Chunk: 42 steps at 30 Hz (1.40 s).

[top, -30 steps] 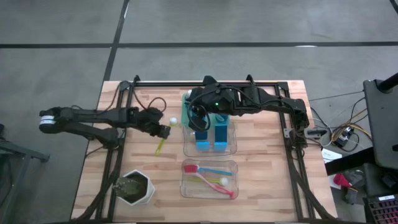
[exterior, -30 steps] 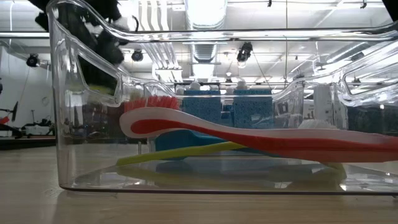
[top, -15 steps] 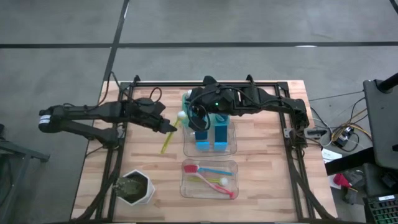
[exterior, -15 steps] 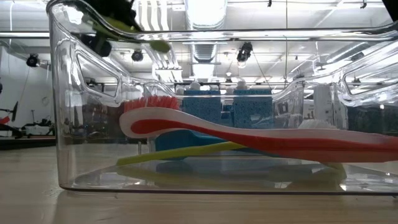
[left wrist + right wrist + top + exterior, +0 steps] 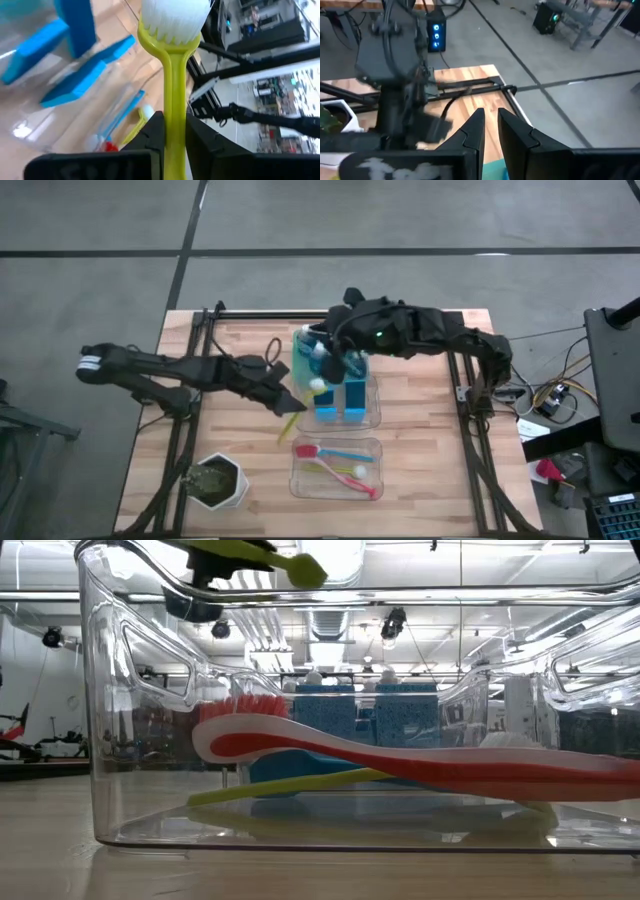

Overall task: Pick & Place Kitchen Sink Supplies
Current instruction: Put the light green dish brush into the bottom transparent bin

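Note:
A yellow-green brush with a white bristle head hangs above the table, just left of the two clear bins, with my left gripper shut on it. The low view catches it at the top. The far bin holds upright blue sponges, and small bottles stand behind it. A pink-red brush, a blue one and a yellow-green one lie in the near bin. My right gripper hovers over the far bin, shut, with nothing between its fingers. My left gripper pinches the brush's handle about midway along, between its two fingers. It comes from the table's left, slanting a little downward. The handle runs on forward past the fingertips to the bristle head. The brush is lifted clear and tilted.
A white hexagonal pot of greenery stands at the table's near left corner. Dark frame rails run along the table's left, right and far sides. Bare wood lies between the pot and the bins.
My left gripper has risen and swung toward the table's right, carrying the yellow-green brush up off the wood to the bins' left side; the bristle head now points toward the bins. My right arm has drawn back a little and up over the far bin.

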{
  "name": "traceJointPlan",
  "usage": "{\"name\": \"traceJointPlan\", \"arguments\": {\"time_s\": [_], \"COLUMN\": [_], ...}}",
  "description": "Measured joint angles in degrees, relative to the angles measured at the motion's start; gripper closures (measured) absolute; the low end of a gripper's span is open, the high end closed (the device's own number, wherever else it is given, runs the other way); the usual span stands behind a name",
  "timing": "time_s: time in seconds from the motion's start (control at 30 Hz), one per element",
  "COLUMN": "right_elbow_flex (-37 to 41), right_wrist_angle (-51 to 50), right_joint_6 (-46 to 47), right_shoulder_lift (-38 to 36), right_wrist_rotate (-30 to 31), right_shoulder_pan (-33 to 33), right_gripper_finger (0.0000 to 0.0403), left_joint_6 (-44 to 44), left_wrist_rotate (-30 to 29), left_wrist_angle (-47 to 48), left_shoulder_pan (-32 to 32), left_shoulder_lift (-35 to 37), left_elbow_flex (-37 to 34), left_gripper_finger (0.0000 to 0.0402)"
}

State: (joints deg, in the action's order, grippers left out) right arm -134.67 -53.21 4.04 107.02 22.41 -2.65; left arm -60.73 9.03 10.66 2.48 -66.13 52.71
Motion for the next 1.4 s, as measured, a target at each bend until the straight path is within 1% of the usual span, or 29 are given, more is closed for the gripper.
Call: {"name": "traceJointPlan", "arguments": {"time_s": [0.13,0.2,0.3,0.4,0.57,0.73,0.93,1.03,1.2,1.4], "right_elbow_flex": [0.0,0.0,0.0,0.0,0.0,0.0,-0.1,-0.1,-0.1,-0.1], "right_wrist_angle": [-0.3,-0.3,-0.6,-1.1,-4.8,-7.1,-7.8,-9.0,-11.7,-12.2], "right_joint_6": [-3.3,-5.1,-6.8,-7.0,-7.3,-6.2,-6.2,-7.5,-8.1,-8.8], "right_shoulder_lift": [-2.1,-3.2,-5.0,-6.5,-8.4,-10.8,-12.0,-12.0,-12.1,-12.1], "right_wrist_rotate": [0.3,0.3,0.3,0.5,3.2,3.7,3.7,4.9,5.2,5.3], "right_shoulder_pan": [0.1,0.1,0.2,0.4,0.5,0.5,0.5,0.5,0.6,0.6], "right_gripper_finger": [0.0353,0.0354,0.0355,0.0355,0.0356,0.0354,0.0356,0.0354,0.0356,0.0359], "left_joint_6": [2.0,3.3,7.4,12.0,18.8,25.1,36.6,39.4,42.1,45.5], "left_wrist_rotate": [2.8,4.5,7.1,10.8,14.2,19.4,20.4,20.6,22.0,22.3], "left_wrist_angle": [-3.8,-5.1,-7.2,-7.4,-7.3,-3.5,4.3,8.0,8.7,8.5], "left_shoulder_pan": [0.7,0.8,1.1,1.4,2.3,3.3,4.2,4.3,4.8,5.5], "left_shoulder_lift": [-4.1,-6.3,-9.4,-12.8,-18.9,-25.7,-32.6,-35.5,-39.1,-41.0], "left_elbow_flex": [0.2,0.8,2.4,5.4,11.4,17.9,23.7,25.3,27.1,27.8], "left_gripper_finger": [0.0346,0.0347,0.0355,0.0357,0.0348,0.0350,0.0348,0.0349,0.0350,0.0347]}}
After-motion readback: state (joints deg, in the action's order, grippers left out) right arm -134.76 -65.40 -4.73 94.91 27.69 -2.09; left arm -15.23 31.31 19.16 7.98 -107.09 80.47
